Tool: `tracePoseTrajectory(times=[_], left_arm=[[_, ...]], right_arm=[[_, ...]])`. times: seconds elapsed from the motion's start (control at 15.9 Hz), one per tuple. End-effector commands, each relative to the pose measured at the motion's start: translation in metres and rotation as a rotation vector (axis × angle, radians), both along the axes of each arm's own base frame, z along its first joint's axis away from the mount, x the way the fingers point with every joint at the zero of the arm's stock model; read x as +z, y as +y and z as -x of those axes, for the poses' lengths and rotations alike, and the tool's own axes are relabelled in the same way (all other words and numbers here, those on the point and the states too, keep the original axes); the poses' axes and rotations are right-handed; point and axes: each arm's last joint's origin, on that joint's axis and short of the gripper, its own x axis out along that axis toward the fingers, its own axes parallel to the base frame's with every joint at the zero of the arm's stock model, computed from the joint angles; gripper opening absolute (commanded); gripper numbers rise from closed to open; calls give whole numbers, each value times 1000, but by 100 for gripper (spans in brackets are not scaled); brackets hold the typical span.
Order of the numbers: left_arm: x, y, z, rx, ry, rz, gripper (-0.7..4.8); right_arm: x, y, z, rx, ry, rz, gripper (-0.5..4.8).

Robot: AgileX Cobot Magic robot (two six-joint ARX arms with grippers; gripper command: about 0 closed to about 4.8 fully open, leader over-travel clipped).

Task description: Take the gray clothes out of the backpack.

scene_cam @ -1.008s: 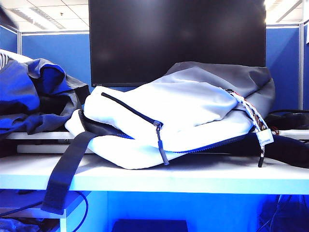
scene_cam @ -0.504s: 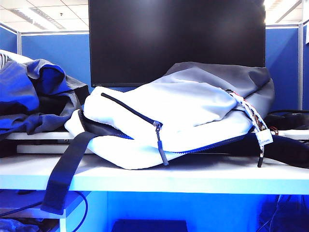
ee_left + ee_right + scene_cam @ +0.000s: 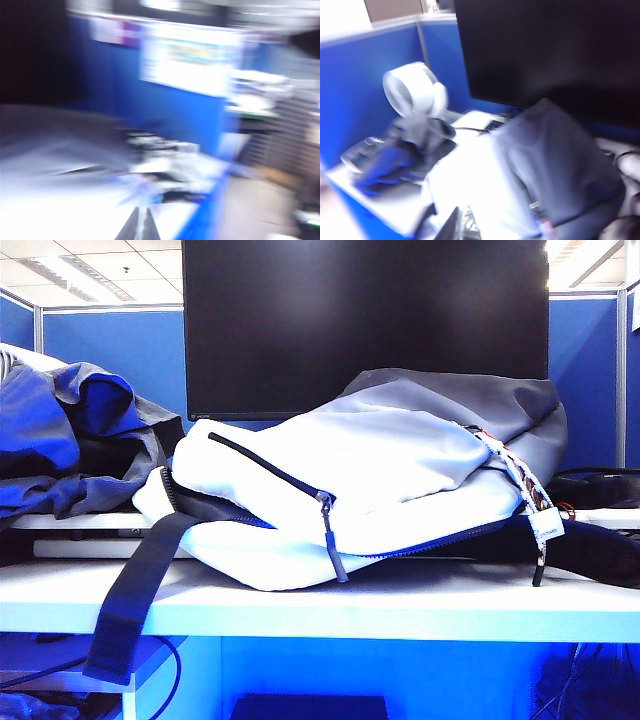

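Observation:
The backpack [image 3: 380, 480] lies on its side on the white table, white panels toward the front, gray rear section behind. The gray clothes [image 3: 70, 440] sit outside it in a crumpled, blue-tinted bundle to its left. No arm shows in the exterior view. In the right wrist view the right gripper [image 3: 461, 208] hangs above the white backpack [image 3: 480, 185], shut and holding nothing, with the gray clothes [image 3: 400, 155] lying beyond it. In the blurred left wrist view the left gripper [image 3: 142, 210] is also shut and holding nothing, above the pale backpack [image 3: 60, 165].
A large black monitor [image 3: 365, 325] stands behind the backpack. The wide black strap [image 3: 135, 605] hangs over the table's front edge. A patterned cord with a tag [image 3: 545, 525] dangles at the right. A white fan [image 3: 412, 95] stands by the blue partition. Dark cables lie at the right.

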Motion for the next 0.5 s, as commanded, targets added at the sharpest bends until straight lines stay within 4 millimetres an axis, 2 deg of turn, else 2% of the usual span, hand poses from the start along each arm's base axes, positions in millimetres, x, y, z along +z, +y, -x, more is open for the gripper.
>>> tracePoseTrajectory(times=[0.06, 0.13, 0.19, 0.38, 0.44, 0.5], left_arm=[[-1, 21, 47, 214, -90, -13, -6], [-9, 35, 78, 345, -104, 5, -6], [-17, 42, 94, 414, -70, 33, -6], [-37, 57, 131, 500, -20, 131, -6], [-46, 61, 140, 536, 7, 140, -6], [-51, 61, 139, 533, 52, 114, -6]], right_arm=[[-22, -9, 18, 14, 39, -100, 7], [-39, -12, 29, 70, 13, -141, 7], [-47, -14, 32, 91, -5, -174, 7], [-73, -12, 33, 169, 24, -225, 8], [-86, -7, 28, 227, 91, -240, 8], [-95, -3, 22, 250, 125, -237, 8]])
